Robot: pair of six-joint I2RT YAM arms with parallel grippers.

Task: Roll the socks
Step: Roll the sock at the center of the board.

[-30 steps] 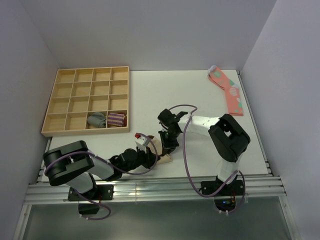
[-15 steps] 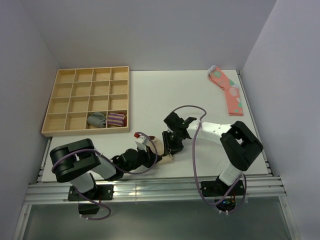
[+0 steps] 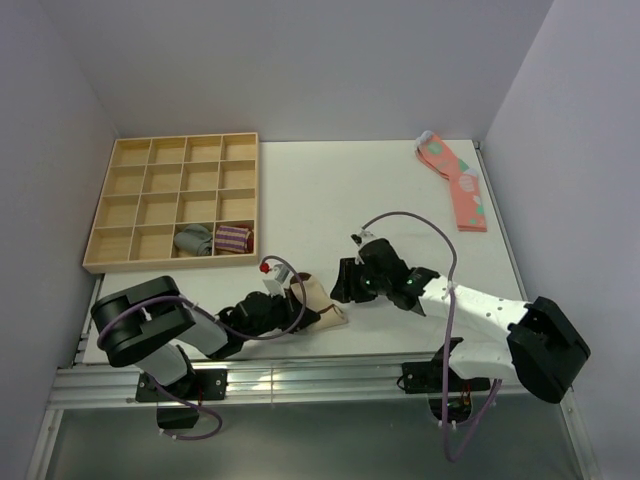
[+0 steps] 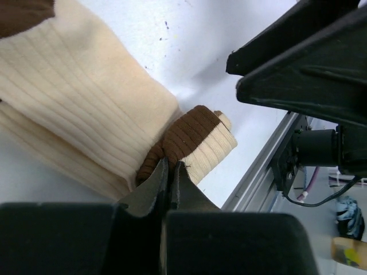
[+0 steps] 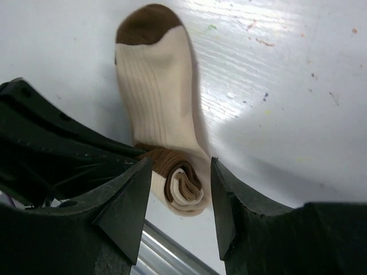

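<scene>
A pair of beige socks (image 3: 325,308) with brown bands lies near the front edge of the table (image 3: 300,200), one end partly rolled up. The left gripper (image 4: 169,172) is pinched tight on the brown band at the rolled end. The right gripper (image 5: 180,163) hangs just above that end, jaws spread wide, holding nothing. A wooden tray (image 3: 256,190) sits at the far left.

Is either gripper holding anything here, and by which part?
The left gripper pinches the socks at the brown band of their rolled end. The right gripper holds nothing; its jaws stand open.
</scene>
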